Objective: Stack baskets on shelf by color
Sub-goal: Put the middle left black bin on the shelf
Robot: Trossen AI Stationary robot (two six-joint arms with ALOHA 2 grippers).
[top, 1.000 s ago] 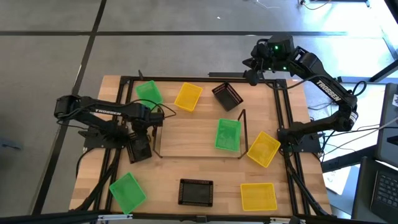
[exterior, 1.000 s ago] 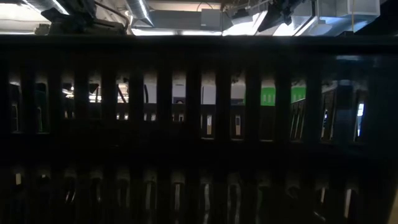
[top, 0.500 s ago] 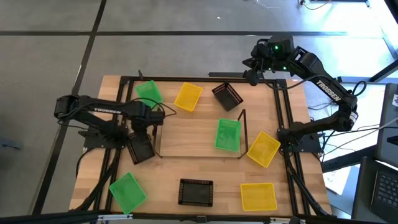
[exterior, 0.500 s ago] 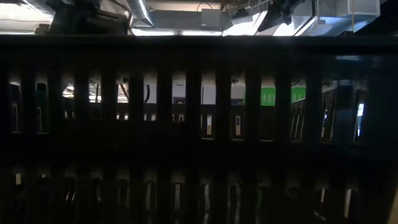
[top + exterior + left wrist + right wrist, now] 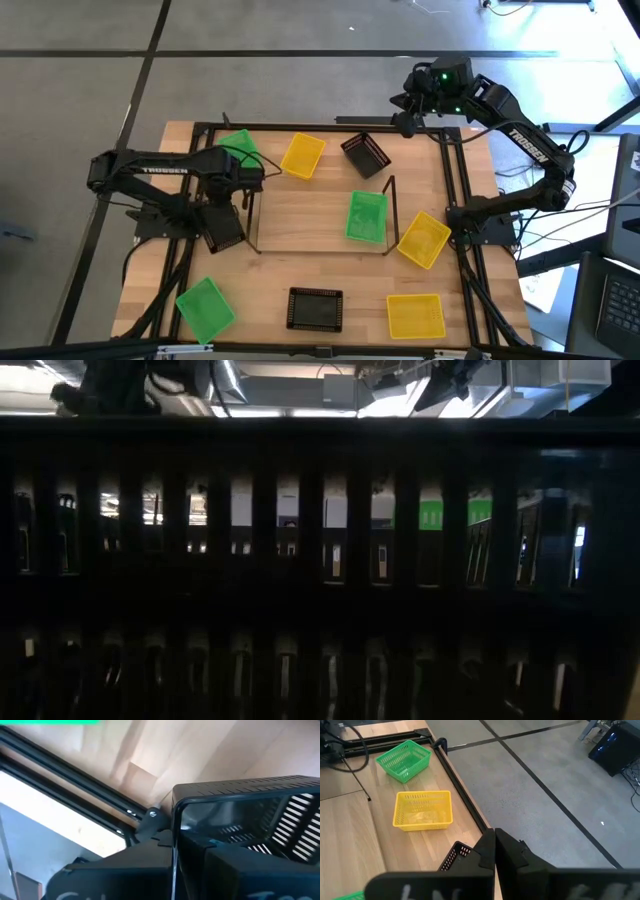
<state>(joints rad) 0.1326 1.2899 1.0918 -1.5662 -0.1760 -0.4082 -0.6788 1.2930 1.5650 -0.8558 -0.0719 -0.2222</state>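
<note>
A black basket (image 5: 222,230) hangs at the table's left side, just left of the shelf (image 5: 310,215), with my left gripper (image 5: 233,203) shut on it; it fills the right part of the left wrist view (image 5: 250,815). A green basket (image 5: 366,217) lies on the shelf board near its right wire frame. My right gripper (image 5: 404,118) waits shut and holding nothing above the table's far right corner. Green (image 5: 240,148), yellow (image 5: 303,155) and black (image 5: 364,155) baskets lie along the far side. My left gripper holds the black basket by the rim of one wall (image 5: 175,817), at the basket's far end. One finger stands inside that wall and one outside. The fingers come from above, pointing steeply down. The basket hangs tilted below them; whether its near end touches the table, I cannot tell.
More baskets lie on the table: yellow (image 5: 423,239) right of the shelf, yellow (image 5: 415,315), black (image 5: 315,308) and green (image 5: 205,308) along the near edge. A dark slotted wall (image 5: 320,560) fills the low view. Black frame rails (image 5: 190,190) run beside both arms.
My left gripper has risen with the black basket. The basket has come up under it and shifted a little toward the table's far edge.
</note>
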